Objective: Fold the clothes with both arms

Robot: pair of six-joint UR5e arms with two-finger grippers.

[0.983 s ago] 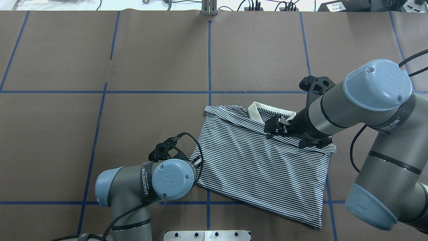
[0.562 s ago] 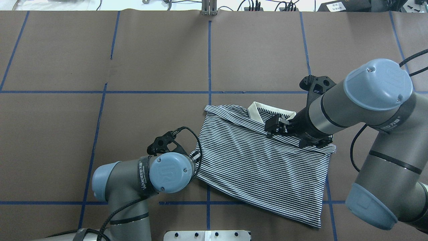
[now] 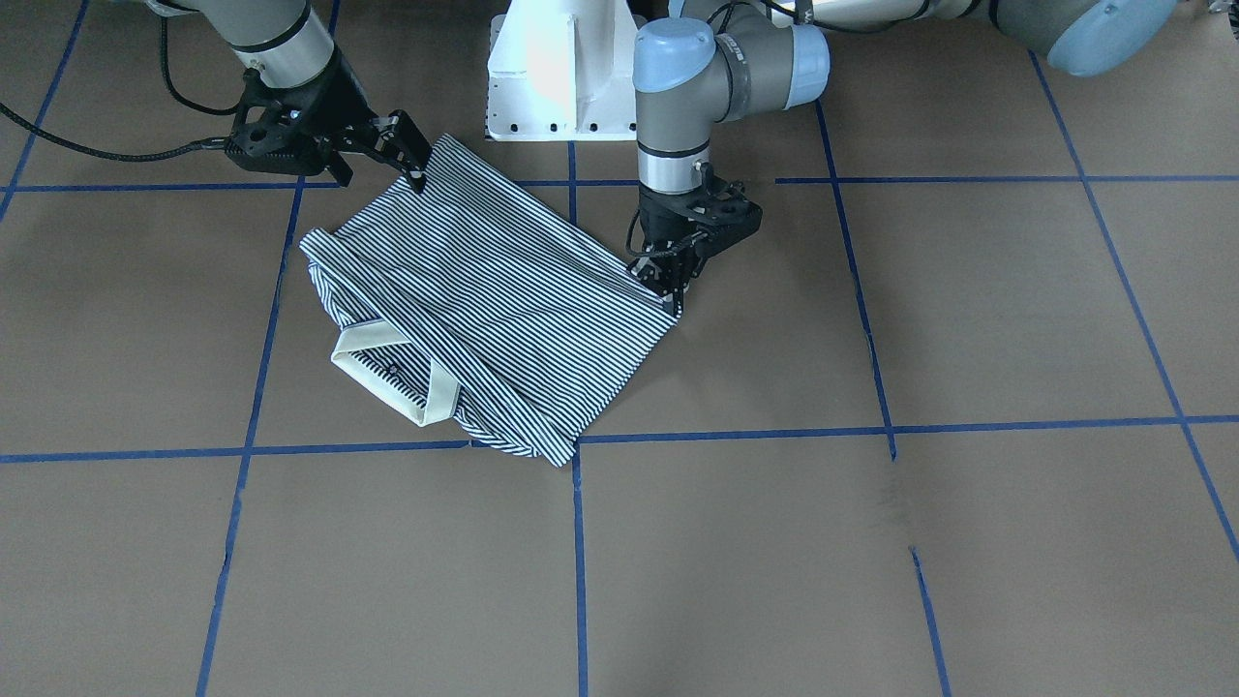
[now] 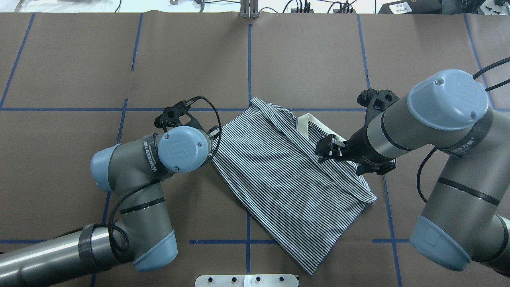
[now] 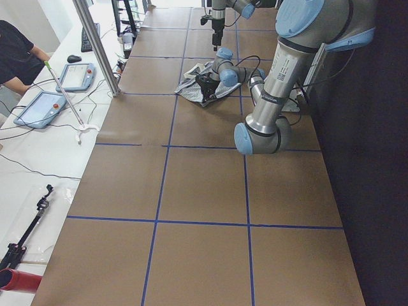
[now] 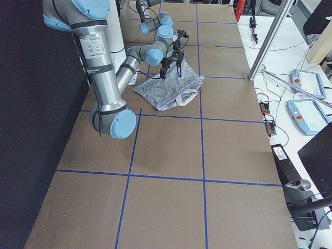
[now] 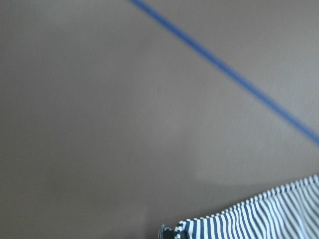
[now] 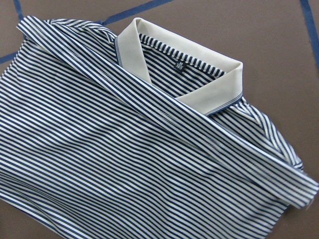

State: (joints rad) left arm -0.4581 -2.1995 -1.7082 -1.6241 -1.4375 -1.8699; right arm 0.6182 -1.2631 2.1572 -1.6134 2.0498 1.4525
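Observation:
The striped polo shirt [image 4: 287, 179] lies folded and skewed on the brown table, its white collar [image 4: 303, 124] toward the far side. My left gripper [image 3: 675, 290] is shut on the shirt's [image 3: 503, 290] corner; overhead its wrist hides the fingers. The left wrist view catches only a striped edge [image 7: 269, 219]. My right gripper [image 4: 323, 150] hovers open well above the cloth near the collar [image 8: 199, 64], holding nothing. From the front it [image 3: 416, 165] sits by the shirt's near-robot corner.
Blue tape lines [image 4: 249, 67] mark a grid on the table. The white pedestal base [image 3: 561, 68] stands at the robot's edge. Cables and plugs [image 4: 303, 7] run along the far edge. A person [image 5: 16, 51] sits at a side bench with tablets.
My left arm has swung away from the robot and leftward, dragging its corner of the shirt. The shirt has rotated under the right gripper, which has stayed in place.

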